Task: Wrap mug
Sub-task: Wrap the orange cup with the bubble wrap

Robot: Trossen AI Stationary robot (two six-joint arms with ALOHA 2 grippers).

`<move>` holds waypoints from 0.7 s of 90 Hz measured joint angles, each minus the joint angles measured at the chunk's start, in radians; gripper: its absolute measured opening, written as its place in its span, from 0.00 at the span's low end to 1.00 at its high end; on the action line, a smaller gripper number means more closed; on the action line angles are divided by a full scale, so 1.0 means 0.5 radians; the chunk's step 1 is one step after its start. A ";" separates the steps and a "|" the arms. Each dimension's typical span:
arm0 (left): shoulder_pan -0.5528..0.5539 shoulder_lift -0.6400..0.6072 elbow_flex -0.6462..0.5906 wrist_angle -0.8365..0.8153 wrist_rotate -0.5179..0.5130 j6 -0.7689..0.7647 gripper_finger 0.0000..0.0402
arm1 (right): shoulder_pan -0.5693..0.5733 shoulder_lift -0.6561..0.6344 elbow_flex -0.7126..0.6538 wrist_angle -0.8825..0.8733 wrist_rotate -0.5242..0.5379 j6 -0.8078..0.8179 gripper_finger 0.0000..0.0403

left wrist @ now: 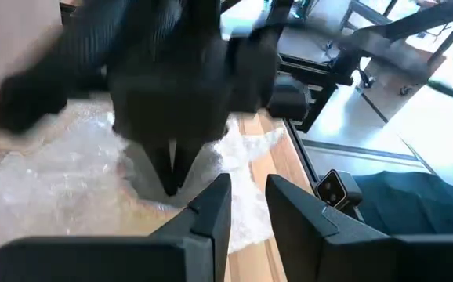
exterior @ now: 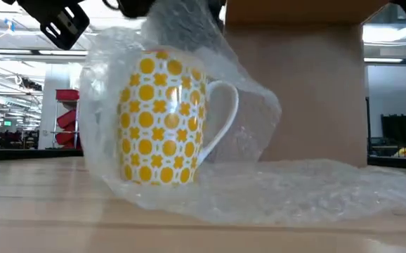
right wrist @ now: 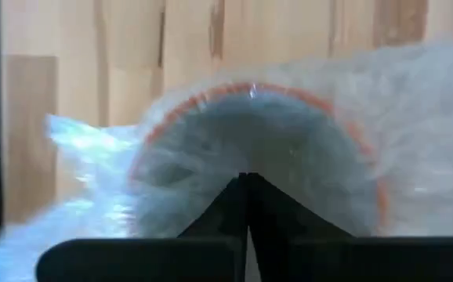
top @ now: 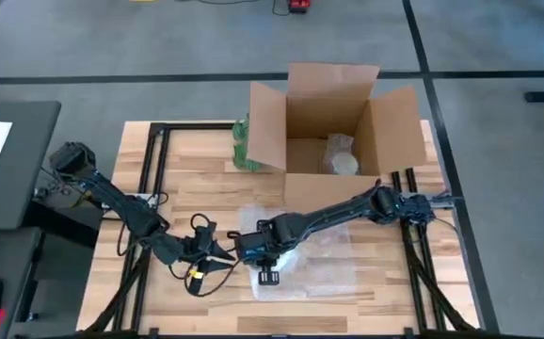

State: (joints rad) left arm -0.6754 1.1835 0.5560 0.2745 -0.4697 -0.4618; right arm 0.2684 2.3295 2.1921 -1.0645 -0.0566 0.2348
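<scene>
The right gripper (top: 264,252) is positioned at lower centre of the high view, directly above the mug (exterior: 162,119). In the right wrist view its two dark fingers (right wrist: 246,205) meet in a closed point with a fold of bubble wrap (exterior: 273,186) pinched between them, over the mug's orange-edged rim (right wrist: 258,90).

The left gripper (top: 217,252) sits immediately to the left of the right gripper in the high view, its arm reaching in from the left side of the table. In the left wrist view its fingers (left wrist: 211,211) stand slightly apart with a narrow gap between them and nothing held; the right arm's dark body fills the upper part of that picture.

The mug stands upright on the wooden table (top: 187,169), at left centre of the low view. It is white with a yellow dot-and-cross pattern, and its handle (exterior: 224,112) points toward the right of that frame. The bubble wrap is draped over the mug's top and left side and spreads flat across the table toward the lower right of the low view.

A cardboard box (top: 333,127) stands open at upper centre of the high view, behind the mug. A wrapped pale object (top: 340,158) lies inside it. A green leafy bunch (top: 243,143) touches the box's left flap.
</scene>
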 joint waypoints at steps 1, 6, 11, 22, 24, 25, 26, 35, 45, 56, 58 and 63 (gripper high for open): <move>0.000 0.000 0.000 0.000 0.000 0.000 0.16 | 0.000 0.000 0.014 -0.012 0.000 0.000 0.00; -0.001 0.000 0.000 0.000 0.001 -0.001 0.16 | 0.000 0.000 0.080 -0.083 0.001 0.000 0.00; -0.001 0.000 0.000 0.000 0.001 -0.002 0.16 | 0.000 0.000 0.143 -0.138 0.002 0.001 0.00; -0.001 0.000 0.000 0.000 0.001 -0.005 0.16 | 0.010 0.000 0.266 -0.187 0.015 -0.002 0.00; 0.000 0.000 0.000 0.000 0.001 -0.005 0.16 | 0.011 0.000 0.282 -0.172 0.015 -0.007 0.00; -0.001 0.000 0.000 0.000 0.001 -0.005 0.16 | 0.011 0.000 0.288 -0.164 0.015 -0.008 0.00; -0.001 0.000 0.000 0.000 0.001 -0.005 0.16 | 0.011 0.000 0.292 -0.155 0.015 -0.008 0.00; 0.000 0.000 0.000 0.000 0.001 -0.005 0.16 | 0.010 -0.004 0.287 -0.077 0.019 -0.008 0.00; -0.001 0.000 0.000 -0.002 0.001 -0.005 0.16 | 0.003 -0.004 0.197 -0.029 0.031 0.002 0.00; 0.000 0.000 0.000 -0.007 0.001 -0.005 0.16 | -0.019 0.002 0.052 0.039 0.033 0.034 0.00; 0.000 0.000 0.000 -0.007 0.001 -0.004 0.16 | -0.022 0.002 0.028 0.055 0.033 0.044 0.00; -0.001 0.000 0.000 -0.007 0.001 0.000 0.16 | -0.034 -0.002 -0.046 0.133 0.032 0.053 0.00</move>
State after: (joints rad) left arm -0.6758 1.1835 0.5560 0.2710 -0.4690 -0.4619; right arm 0.2514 2.3286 2.1691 -0.9978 -0.0408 0.2612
